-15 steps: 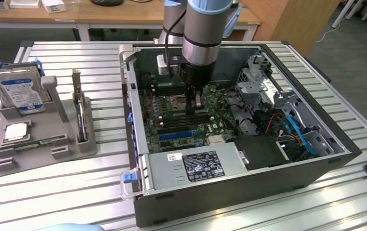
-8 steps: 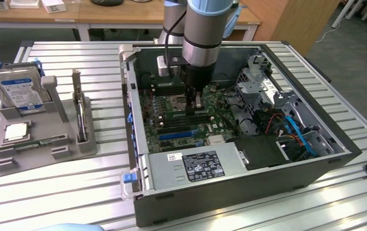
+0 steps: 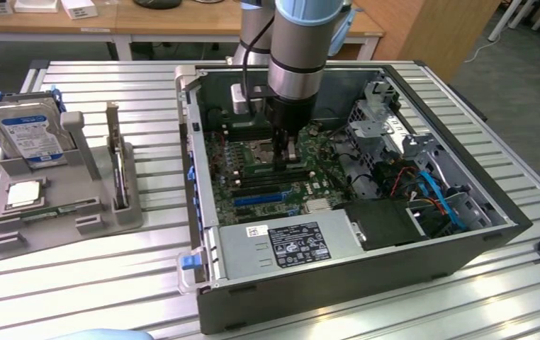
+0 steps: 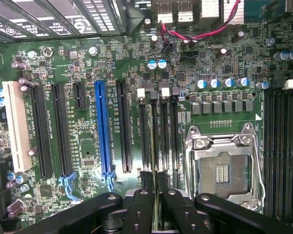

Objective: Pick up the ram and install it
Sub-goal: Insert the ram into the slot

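My gripper [image 3: 287, 159] reaches down into the open computer case [image 3: 365, 280], low over the motherboard [image 3: 251, 152]. In the wrist view its black fingertips [image 4: 142, 187] stand almost together, shut on the ram [image 4: 155, 204]. The ram shows as a thin edge between them. It hangs directly above the row of long dark memory slots [image 4: 155, 131], next to the empty silver CPU socket [image 4: 222, 170]. Whether the ram touches a slot I cannot tell.
A grey parts tray [image 3: 52, 237] at the exterior view's left holds a hard drive [image 3: 29, 134], an upright expansion card [image 3: 116, 159], a square silver chip [image 3: 24, 193] and a green stick [image 3: 62, 210]. The power supply [image 3: 289, 244] and drive cage [image 3: 383, 120] crowd the case.
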You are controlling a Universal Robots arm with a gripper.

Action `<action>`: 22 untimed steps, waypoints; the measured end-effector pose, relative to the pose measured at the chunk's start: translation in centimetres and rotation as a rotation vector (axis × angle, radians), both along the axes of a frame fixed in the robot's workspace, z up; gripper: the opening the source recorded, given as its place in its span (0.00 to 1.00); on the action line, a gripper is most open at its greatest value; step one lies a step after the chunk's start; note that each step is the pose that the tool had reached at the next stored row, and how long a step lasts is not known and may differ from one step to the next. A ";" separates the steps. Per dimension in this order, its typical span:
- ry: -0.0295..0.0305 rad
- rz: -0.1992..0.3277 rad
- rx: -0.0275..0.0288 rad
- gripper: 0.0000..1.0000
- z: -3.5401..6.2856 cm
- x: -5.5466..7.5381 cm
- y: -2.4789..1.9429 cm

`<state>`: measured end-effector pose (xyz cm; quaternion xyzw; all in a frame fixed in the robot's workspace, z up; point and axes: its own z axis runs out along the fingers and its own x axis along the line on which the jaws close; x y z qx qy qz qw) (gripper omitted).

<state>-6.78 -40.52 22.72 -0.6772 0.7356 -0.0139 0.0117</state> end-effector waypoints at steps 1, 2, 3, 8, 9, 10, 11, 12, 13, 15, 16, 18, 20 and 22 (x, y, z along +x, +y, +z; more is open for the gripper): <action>0.0000 0.000 0.0001 0.13 -0.02 0.0 -0.01; 0.0000 0.000 0.0002 0.13 -0.03 0.0 -0.03; 0.0000 0.000 0.0001 0.13 -0.04 0.0 -0.06; 0.0000 0.000 -0.0010 0.13 -0.04 0.0 -0.24; 0.0000 0.000 -0.0010 0.13 -0.05 0.0 -0.27; 0.0000 0.000 -0.0012 0.13 -0.05 0.0 -0.31; 0.0000 0.000 -0.0012 0.13 -0.06 0.0 -0.34; 0.0000 0.000 -0.0012 0.13 -0.08 0.0 -0.37; 0.0000 0.000 -0.0012 0.13 -0.09 0.0 -0.39; 0.0000 0.000 -0.0014 0.13 -0.14 0.0 -0.42; 0.0000 0.000 -0.0017 0.13 -0.17 0.0 -0.42; 0.0001 0.000 -0.0021 0.13 -0.23 0.0 -0.43; 0.0000 0.000 -0.0021 0.13 -0.30 0.0 -0.44; 0.0000 0.000 -0.0025 0.13 -0.37 0.0 -0.44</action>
